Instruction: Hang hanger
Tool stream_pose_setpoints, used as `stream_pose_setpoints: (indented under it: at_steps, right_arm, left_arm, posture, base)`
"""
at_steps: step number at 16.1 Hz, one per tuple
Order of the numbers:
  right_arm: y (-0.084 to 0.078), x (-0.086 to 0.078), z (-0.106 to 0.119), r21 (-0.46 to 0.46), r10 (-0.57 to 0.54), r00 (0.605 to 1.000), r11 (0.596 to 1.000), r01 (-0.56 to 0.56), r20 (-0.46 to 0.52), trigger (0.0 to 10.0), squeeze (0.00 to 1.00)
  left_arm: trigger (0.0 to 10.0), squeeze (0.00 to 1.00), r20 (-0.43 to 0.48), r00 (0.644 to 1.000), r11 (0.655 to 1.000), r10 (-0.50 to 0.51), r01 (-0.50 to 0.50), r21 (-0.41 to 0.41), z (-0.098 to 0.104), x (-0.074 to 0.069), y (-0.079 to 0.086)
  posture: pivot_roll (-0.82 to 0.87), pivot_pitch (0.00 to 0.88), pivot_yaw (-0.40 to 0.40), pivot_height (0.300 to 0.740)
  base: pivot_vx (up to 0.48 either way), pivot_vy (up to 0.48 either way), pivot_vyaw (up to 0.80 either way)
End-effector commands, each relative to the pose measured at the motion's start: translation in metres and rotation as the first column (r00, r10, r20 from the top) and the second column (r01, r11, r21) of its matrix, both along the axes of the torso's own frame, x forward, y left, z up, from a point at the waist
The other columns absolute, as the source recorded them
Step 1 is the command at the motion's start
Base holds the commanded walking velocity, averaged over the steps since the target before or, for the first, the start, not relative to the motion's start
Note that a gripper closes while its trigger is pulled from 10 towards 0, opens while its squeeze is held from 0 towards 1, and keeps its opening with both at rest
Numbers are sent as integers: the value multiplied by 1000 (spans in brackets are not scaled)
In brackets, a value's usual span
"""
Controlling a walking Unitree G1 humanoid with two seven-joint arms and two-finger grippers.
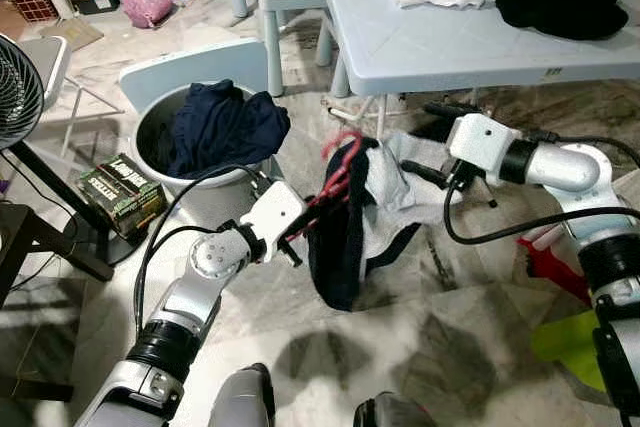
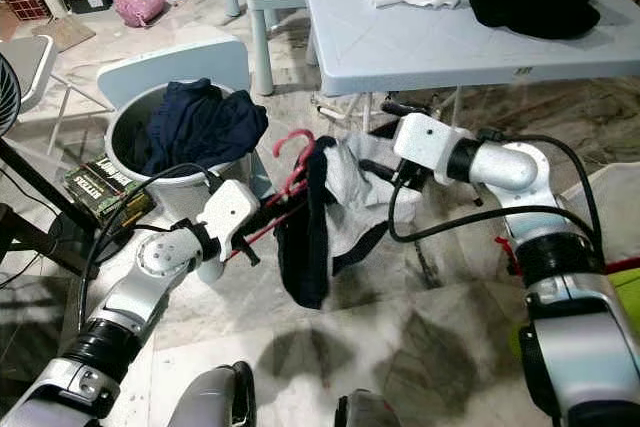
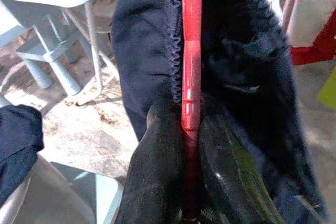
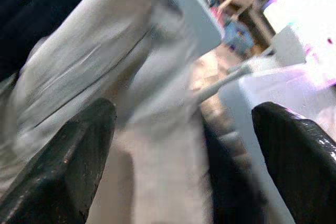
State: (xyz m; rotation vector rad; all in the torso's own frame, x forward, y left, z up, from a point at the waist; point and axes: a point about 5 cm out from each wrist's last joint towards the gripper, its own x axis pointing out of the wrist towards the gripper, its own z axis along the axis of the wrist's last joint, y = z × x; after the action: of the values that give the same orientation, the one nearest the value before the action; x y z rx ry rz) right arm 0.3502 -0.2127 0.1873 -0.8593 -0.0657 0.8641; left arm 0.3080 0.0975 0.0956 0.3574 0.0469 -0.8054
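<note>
Left eye view: basin [image 1: 150, 162] holds dark clothes [image 1: 225, 127]; left gripper [image 1: 290, 239] clamps hanger [image 1: 335, 172]

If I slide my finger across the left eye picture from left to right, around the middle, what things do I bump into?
Black round fan → green and black cardboard box → grey metal basin holding dark blue clothes → left gripper clamping the red plastic hanger → dark navy and grey garment → right gripper, jaws open.

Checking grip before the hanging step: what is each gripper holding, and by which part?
The left gripper clamps the red hanger on its straight bar, garment draped over it. The right gripper is open, holding nothing.
</note>
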Motion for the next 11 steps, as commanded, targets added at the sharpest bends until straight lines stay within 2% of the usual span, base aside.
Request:
stream_pose_setpoints:
  at_steps: [1,2,4,5,6,8,9,10,11]
  right_arm:
    - [-10,-6,-8,2,-28,997,1000,28,-74,10000,1000]
    - [-16,-14,-18,20,-42,990,999,45,-137,10000,1000]
    - [-19,-22,-25,39,-43,981,998,52,-189,10000,1000]
    - [-20,-32,-34,79,-32,961,995,56,-275,10000,980]
    - [-19,-36,-38,97,-23,950,994,56,-311,10000,922]
    - [-14,-41,-45,151,-39,933,984,98,-357,10000,671]
    - [-9,-42,-49,180,-57,930,975,130,-364,10000,78]
    - [-5,-37,-49,206,-112,945,962,181,-309,10000,0]
    - [-4,-34,-48,216,-137,947,955,205,-290,10000,0]
  left_arm:
    - [0,0,54,998,998,45,-42,-53,17,8,1]
    - [0,0,52,996,994,78,-74,-77,20,12,3]
    - [0,0,48,995,993,88,-83,-88,21,13,3]
    - [0,0,50,995,992,84,-79,-94,22,14,1]
    - [0,0,52,995,992,80,-74,-98,23,15,0]
    - [0,0,55,996,992,64,-58,-108,27,16,-4]
    - [0,0,48,998,991,38,-32,-127,28,15,-9]
    - [0,0,40,999,991,-2,8,-137,29,11,-14]
    - [0,0,37,999,990,-13,18,-139,29,10,-15]
  posture:
    - [-35,137,-11,740]
    - [-37,138,-9,740]
    - [-41,139,-3,740]
    - [-44,137,1,740]
    - [-44,137,1,740]
    - [-42,133,2,740]
    - [-40,129,4,740]
    - [-39,129,4,740]
    - [-39,129,4,740]
  base:
    - [0,0,0]
    - [0,0,0]
    - [0,0,0]
    - [0,0,0]
    - [0,0,0]
    - [0,0,0]
    - [0,0,0]
    - [0,0,0]
    - [0,0,0]
